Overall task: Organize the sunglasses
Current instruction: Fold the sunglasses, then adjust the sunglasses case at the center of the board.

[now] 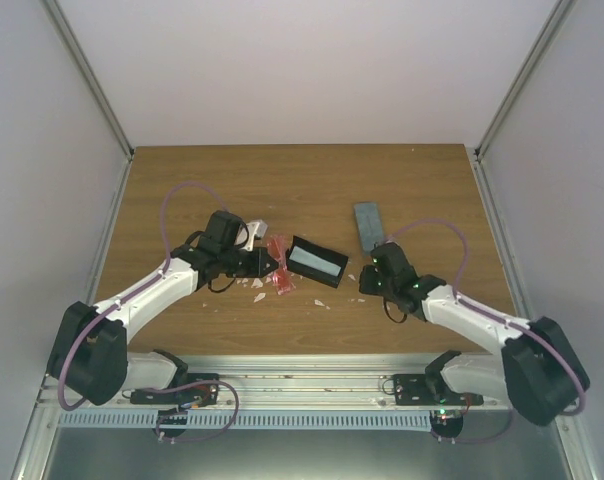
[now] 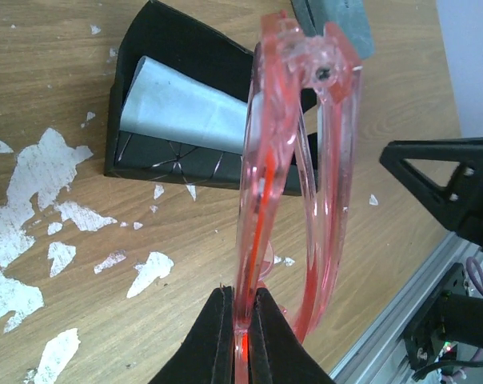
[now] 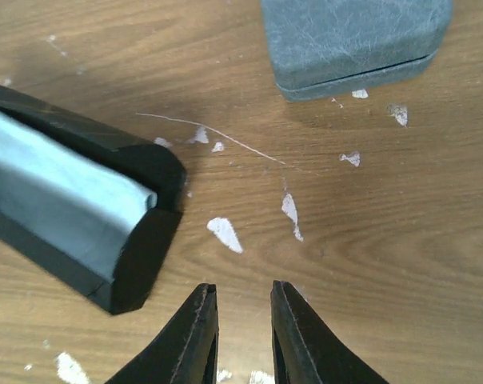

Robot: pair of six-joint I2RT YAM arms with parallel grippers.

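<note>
My left gripper (image 1: 267, 262) (image 2: 243, 320) is shut on a pair of translucent pink-red glasses (image 2: 265, 160), pinching one thin edge. It holds them just left of an open black case (image 1: 317, 262) (image 2: 145, 156) lined with a pale blue cloth (image 2: 185, 108). The glasses show red in the top view (image 1: 280, 265). No black wire-framed sunglasses show in any view. My right gripper (image 1: 364, 282) (image 3: 243, 312) is open and empty, low over the wood by the right end of the black case (image 3: 137, 264).
A closed grey-blue case (image 1: 368, 226) (image 3: 353, 40) (image 2: 337, 16) lies behind my right gripper. The wooden table top (image 1: 232, 190) has white chipped patches near the black case. White walls stand on three sides, and a metal rail runs along the near edge.
</note>
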